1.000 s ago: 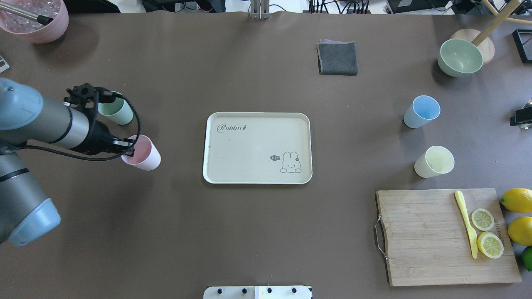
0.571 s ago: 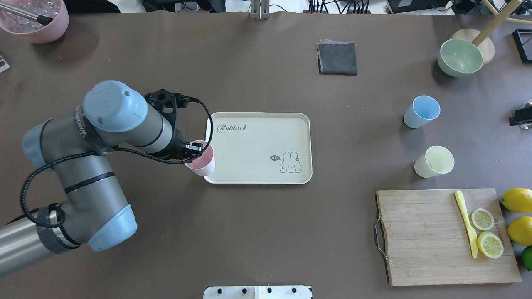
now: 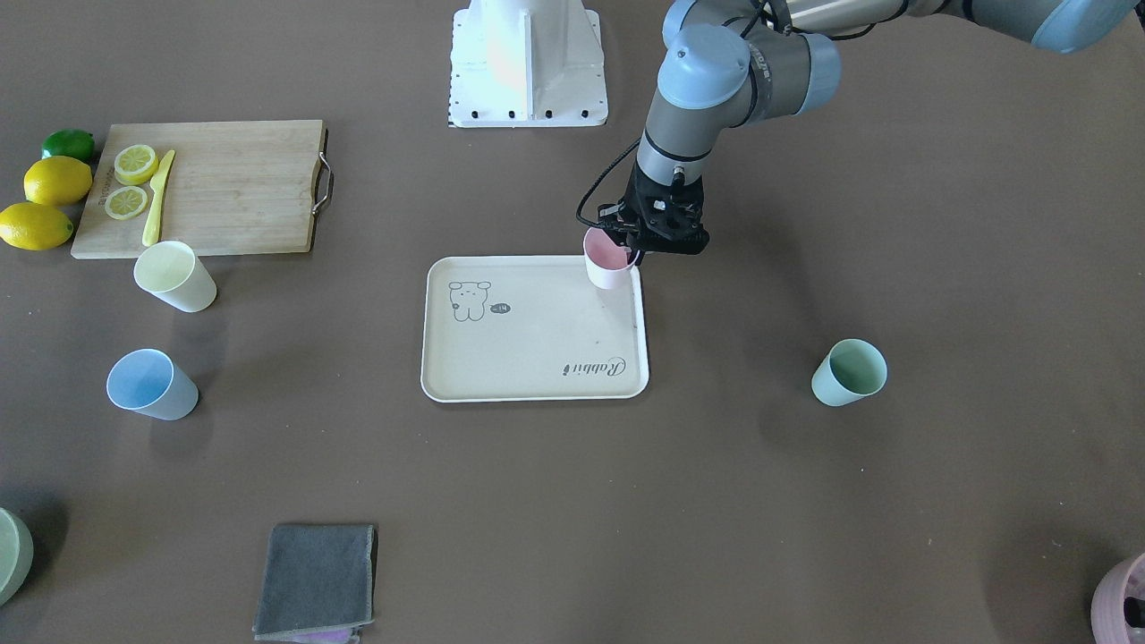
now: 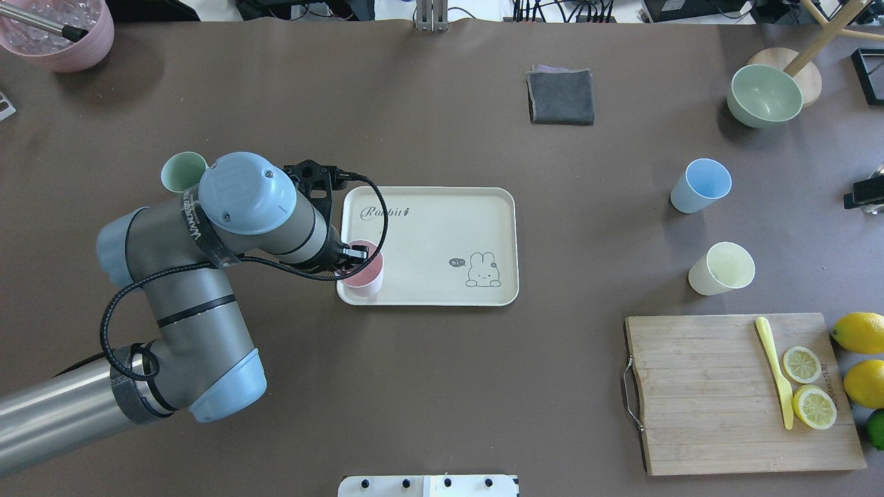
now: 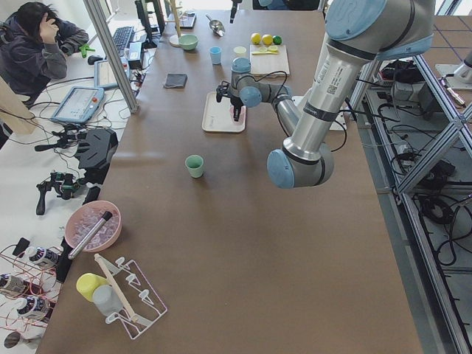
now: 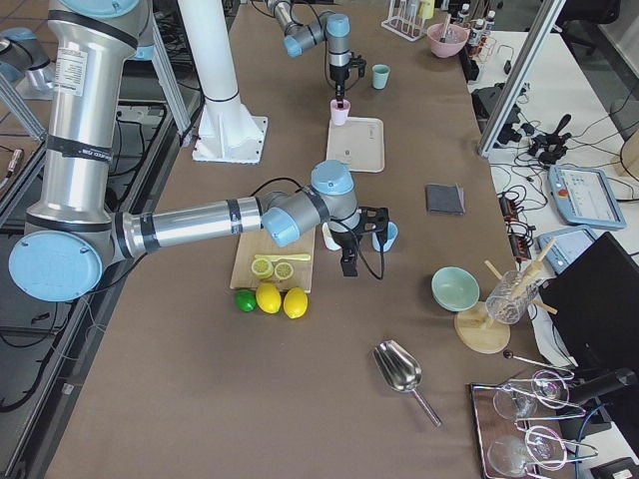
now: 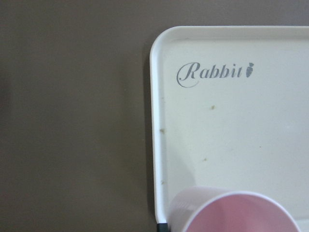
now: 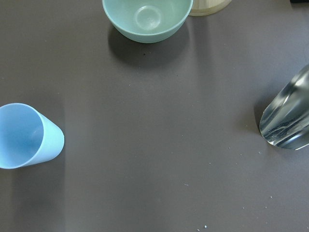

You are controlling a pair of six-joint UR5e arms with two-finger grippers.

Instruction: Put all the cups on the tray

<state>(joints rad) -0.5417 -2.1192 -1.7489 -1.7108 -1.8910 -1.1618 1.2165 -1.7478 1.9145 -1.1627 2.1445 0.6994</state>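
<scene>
My left arm comes in from the near-left edge, elbow folded, wrist pointing straight down over the tray's (image 4: 428,197) near-left corner. Left claw (image 4: 351,253) is clamped on the pink cup (image 4: 364,276) at its rim, w/ one finger inside the mouth and one outside. The cup sits upright, mouth up, long axis vertical, right over that corner. Can't tell if its base touches the tray yet.

My right arm reaches out low over the table's right side. Right claw (image 6: 348,263) hangs just beside the blue cup (image 4: 700,185); can't tell if its fingers are apart or together.

The table (image 4: 442,386) has a brown cover. The tray lies mid-table, long axis running left-right, "Rabbit" script at the far-left corner, bunny drawing near-right. The green cup (image 4: 179,171) stands upright left of the tray, partly behind my left arm. The blue cup and yellow cup (image 4: 722,268) stand well right of the tray, yellow nearer me, both mouth up.

Cutting board (image 4: 718,400) is near-right w/ lemon slices and a yellow knife on it, lemons (image 4: 860,333) just beside it. Grey cloth (image 4: 561,96) and green bowl (image 4: 764,95) lie on the far side. A metal scoop (image 8: 287,121) lies right of the bowl. A person (image 5: 33,40) sits at a desk beyond the table.
</scene>
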